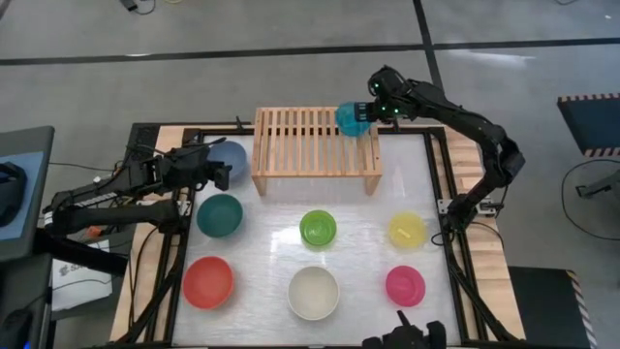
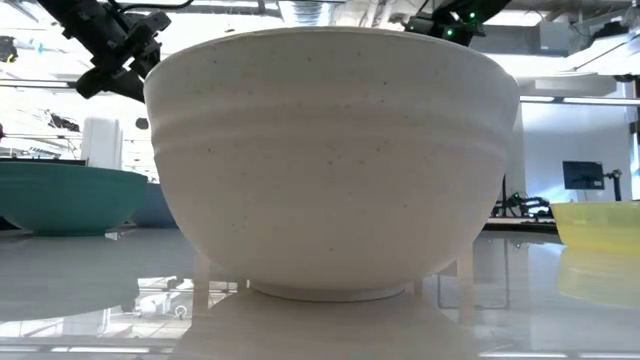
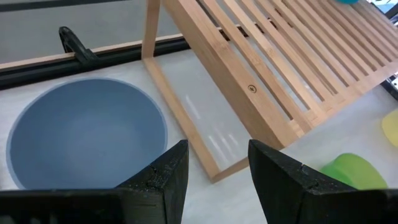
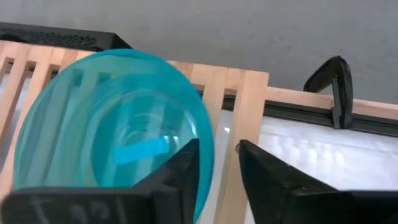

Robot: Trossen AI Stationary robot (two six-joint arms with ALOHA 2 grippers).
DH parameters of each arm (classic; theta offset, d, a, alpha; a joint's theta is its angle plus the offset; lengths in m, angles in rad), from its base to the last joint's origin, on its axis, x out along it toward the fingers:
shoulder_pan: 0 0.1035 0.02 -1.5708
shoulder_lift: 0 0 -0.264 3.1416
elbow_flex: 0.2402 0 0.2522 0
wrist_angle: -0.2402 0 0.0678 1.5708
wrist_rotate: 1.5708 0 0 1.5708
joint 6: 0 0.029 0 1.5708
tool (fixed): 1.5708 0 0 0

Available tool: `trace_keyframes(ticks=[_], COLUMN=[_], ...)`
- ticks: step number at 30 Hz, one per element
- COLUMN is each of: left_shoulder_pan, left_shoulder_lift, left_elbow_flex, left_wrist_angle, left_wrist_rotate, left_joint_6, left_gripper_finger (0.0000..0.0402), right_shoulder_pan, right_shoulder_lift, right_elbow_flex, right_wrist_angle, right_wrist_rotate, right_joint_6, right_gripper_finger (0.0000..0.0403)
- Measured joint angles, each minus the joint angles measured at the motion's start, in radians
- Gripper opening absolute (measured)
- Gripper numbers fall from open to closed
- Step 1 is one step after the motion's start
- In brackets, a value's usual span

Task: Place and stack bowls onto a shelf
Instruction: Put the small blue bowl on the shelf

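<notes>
The light-wood shelf (image 1: 315,145) stands on its side legs at the table's far middle. My right gripper (image 1: 366,114) is at the shelf's far right corner, closing on the cyan bowl (image 1: 352,118), which shows over the slats in the right wrist view (image 4: 112,124). My left gripper (image 3: 214,168) is open and hovers by the slate blue bowl (image 3: 87,134) (image 1: 231,155), left of the shelf, touching nothing. Dark teal (image 1: 220,214), lime green (image 1: 318,228), yellow (image 1: 407,230), red-orange (image 1: 208,281), cream-white (image 1: 314,292) and magenta (image 1: 405,285) bowls sit upright on the table. My right gripper straddles the cyan bowl's rim (image 4: 205,146) on the side nearest the shelf's right end, one finger (image 4: 180,177) inside the bowl and the other (image 4: 273,183) outside. The bowl is tilted over the slats; whether its base rests on them, I cannot tell.
The cream-white bowl (image 2: 330,160) fills the low view, with the dark teal bowl (image 2: 60,195) and the yellow bowl (image 2: 600,225) at either side. Black clamps (image 4: 333,84) and a dark frame rail edge the table. Most of the shelf's slatted top (image 3: 298,56) is bare.
</notes>
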Motion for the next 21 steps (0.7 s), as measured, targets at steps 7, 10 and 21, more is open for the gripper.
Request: trace_keyframes(ticks=[7, 10, 21], left_shoulder_pan=[0.000, 0.000, -0.048], left_shoulder_lift=[0.000, 0.000, 0.000], left_elbow_flex=[0.000, 0.000, 0.000], left_wrist_angle=[-0.001, -0.002, -0.005], left_wrist_rotate=[0.040, 0.061, 0.078], left_joint_6=[-0.022, -0.041, -0.065], left_gripper_finger=[0.0151, 0.0151, 0.0151], right_shoulder_pan=[0.021, 0.031, 0.134], right_shoulder_lift=[0.005, 0.005, -0.018], right_elbow_flex=[0.000, 0.001, 0.003], right_wrist_angle=[-0.001, -0.007, -0.115], right_wrist_rotate=[0.000, 0.000, 0.001], right_joint_6=[-0.008, -0.024, -0.006], right_gripper_finger=[0.0050, 0.0026, 0.0038])
